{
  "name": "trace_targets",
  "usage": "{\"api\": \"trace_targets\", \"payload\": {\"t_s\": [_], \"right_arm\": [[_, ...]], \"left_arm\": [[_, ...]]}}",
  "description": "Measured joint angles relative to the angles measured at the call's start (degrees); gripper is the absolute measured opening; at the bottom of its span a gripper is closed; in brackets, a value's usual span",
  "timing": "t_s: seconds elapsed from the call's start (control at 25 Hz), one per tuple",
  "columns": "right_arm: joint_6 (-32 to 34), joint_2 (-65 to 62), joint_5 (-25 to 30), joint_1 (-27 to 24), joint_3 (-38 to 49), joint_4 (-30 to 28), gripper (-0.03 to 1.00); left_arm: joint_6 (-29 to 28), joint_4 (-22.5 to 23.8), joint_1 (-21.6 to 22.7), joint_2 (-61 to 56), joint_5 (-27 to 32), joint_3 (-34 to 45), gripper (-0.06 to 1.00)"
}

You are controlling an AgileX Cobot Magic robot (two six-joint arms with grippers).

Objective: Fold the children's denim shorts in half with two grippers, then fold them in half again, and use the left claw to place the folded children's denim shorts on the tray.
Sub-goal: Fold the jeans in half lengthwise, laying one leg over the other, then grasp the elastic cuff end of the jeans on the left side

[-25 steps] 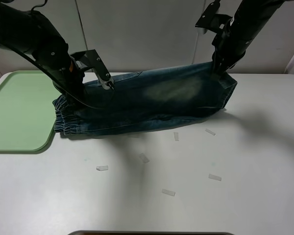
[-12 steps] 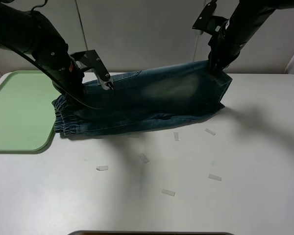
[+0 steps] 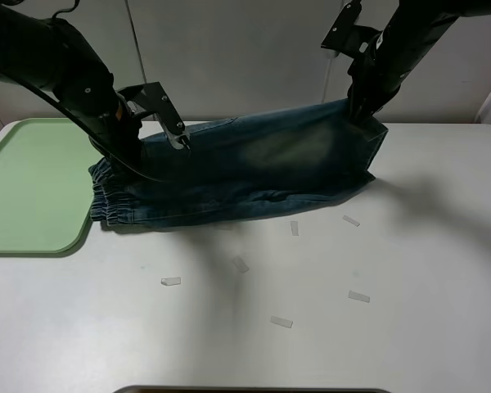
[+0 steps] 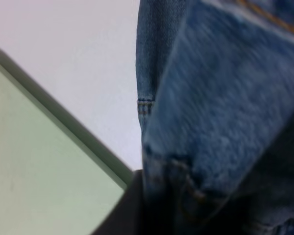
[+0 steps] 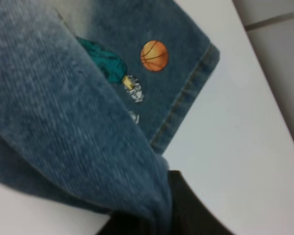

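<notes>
The children's denim shorts (image 3: 245, 176) lie lengthwise across the white table, folded over, with the elastic waistband at the left end beside the tray (image 3: 24, 180). My left gripper (image 3: 129, 137) holds the far upper edge at the waist end. In the left wrist view the denim (image 4: 225, 122) drapes over a dark finger, with the tray's rim (image 4: 63, 127) below. My right gripper (image 3: 365, 110) pinches the leg end and holds it raised off the table. The right wrist view shows the denim (image 5: 63, 122) hanging from the finger, with the cartoon print (image 5: 120, 71) and an orange ball (image 5: 154, 55).
Several small white scraps (image 3: 281, 322) lie scattered on the table (image 3: 425, 270) in front of the shorts. A pale wall stands close behind both arms. A dark edge (image 3: 254, 390) runs along the table's near side.
The right gripper has moved slightly up and to the left, drawing the leg end in with it. The left arm has hardly moved.
</notes>
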Motion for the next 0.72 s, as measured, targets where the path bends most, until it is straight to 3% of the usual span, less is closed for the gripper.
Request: {"api": "trace_targets", "payload": {"t_s": [0.04,0.08,0.12,0.24,0.4,0.72], "right_arm": [[0.14,0.00,-0.12,-0.23,0.00,-0.16,0.18],[0.14,0.00,-0.12,-0.23,0.00,-0.16,0.18],[0.48,0.00,-0.25,-0.56,0.00,-0.68,0.42],[1.92,0.00,-1.29,-0.85,0.00,-1.38,0.61],[5.33,0.00,-2.41,-0.85,0.00,-2.43,0.68],[6.66,0.00,-2.67,-0.85,0.00,-2.60,0.69]], "left_arm": [[-0.12,0.15,0.00,0.00,0.29,0.00,0.32],[-0.22,0.31,0.13,0.00,0.70,0.00,0.48],[-0.37,0.35,0.29,0.00,0.71,0.05,0.65],[-0.71,0.55,0.56,0.07,0.71,0.05,0.93],[-0.76,0.55,0.56,0.07,0.47,0.05,0.97],[-1.45,0.55,0.56,0.07,-0.21,0.05,0.99]]}}
